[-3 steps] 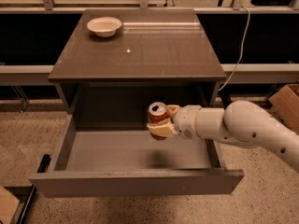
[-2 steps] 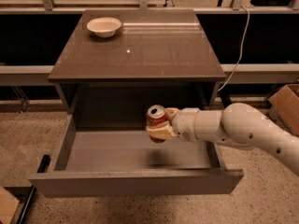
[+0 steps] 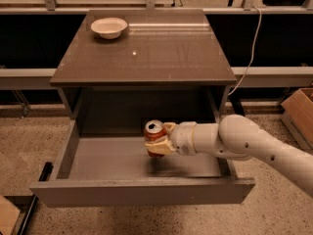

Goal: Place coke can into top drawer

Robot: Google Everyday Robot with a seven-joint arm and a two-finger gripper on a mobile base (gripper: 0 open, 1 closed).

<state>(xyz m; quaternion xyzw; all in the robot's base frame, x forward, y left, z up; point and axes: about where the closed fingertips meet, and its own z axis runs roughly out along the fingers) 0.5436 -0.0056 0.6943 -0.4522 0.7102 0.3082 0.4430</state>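
Inside the open top drawer (image 3: 142,194), a little toward three o'clock of its middle, the coke can (image 3: 154,131) hangs upright in the gripper (image 3: 160,140). The pale fingers (image 3: 159,148) are clamped on the can's red body, leaving the silver top bare. The white arm (image 3: 244,141) reaches in over the drawer's right wall from four o'clock.

Against a second ago, the can sits lower and has slid a little toward nine o'clock, so it is now well below the cabinet's front edge and deeper in the box. A shadow lies on the drawer floor just under it, toward six o'clock. I judge the can is near the floor but not yet resting on it; contact cannot be told for certain. The carry looks nearly done, with a short descent and the release left.

The drawer floor is plain grey and flat, so the can should stand there if it is let go upright. Above, the grey cabinet (image 3: 146,53) has a glossy top, with a white bowl (image 3: 108,27) near its eleven o'clock corner, well apart from the work. A pale cable (image 3: 252,43) trails down at two o'clock of the cabinet. A cardboard box (image 3: 299,109) stands at three o'clock on the speckled floor (image 3: 274,214).
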